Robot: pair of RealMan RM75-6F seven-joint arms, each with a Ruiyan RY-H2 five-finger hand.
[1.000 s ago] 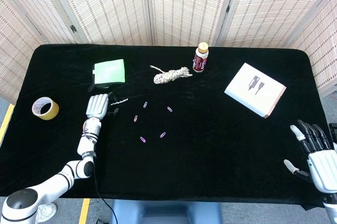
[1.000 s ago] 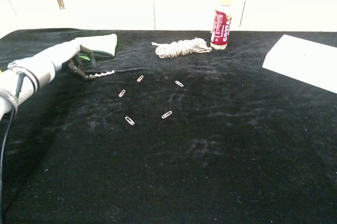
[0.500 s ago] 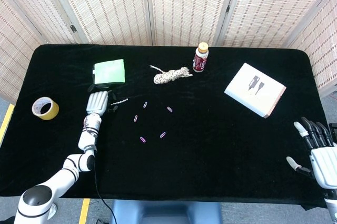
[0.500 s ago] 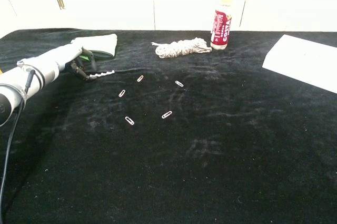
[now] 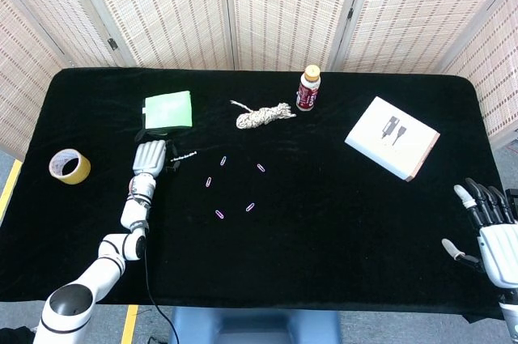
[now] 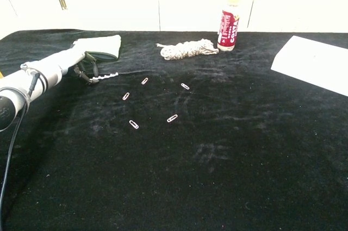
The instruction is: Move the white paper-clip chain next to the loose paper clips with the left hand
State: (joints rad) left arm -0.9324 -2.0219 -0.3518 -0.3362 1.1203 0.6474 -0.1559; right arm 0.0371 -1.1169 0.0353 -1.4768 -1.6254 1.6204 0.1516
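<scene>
The white paper-clip chain (image 5: 184, 155) (image 6: 105, 76) lies flat on the black table (image 5: 340, 222), just left of several loose paper clips (image 5: 219, 214) (image 6: 172, 118). My left hand (image 5: 150, 158) (image 6: 77, 63) sits low at the chain's left end. Its fingers are slightly spread over that end and do not visibly grip it. My right hand (image 5: 490, 231) hovers open at the table's near right edge, fingers spread, holding nothing.
A green notepad (image 5: 167, 109) lies just behind my left hand. Also on the table are a rope bundle (image 5: 263, 115), a red bottle (image 5: 308, 88), a white box (image 5: 392, 137) at the right and a tape roll (image 5: 69, 166) at the far left.
My left hand has eased back a little toward the notepad and its fingers have loosened, while the chain stayed where it lies. The right hand drifted slightly down and outward.
</scene>
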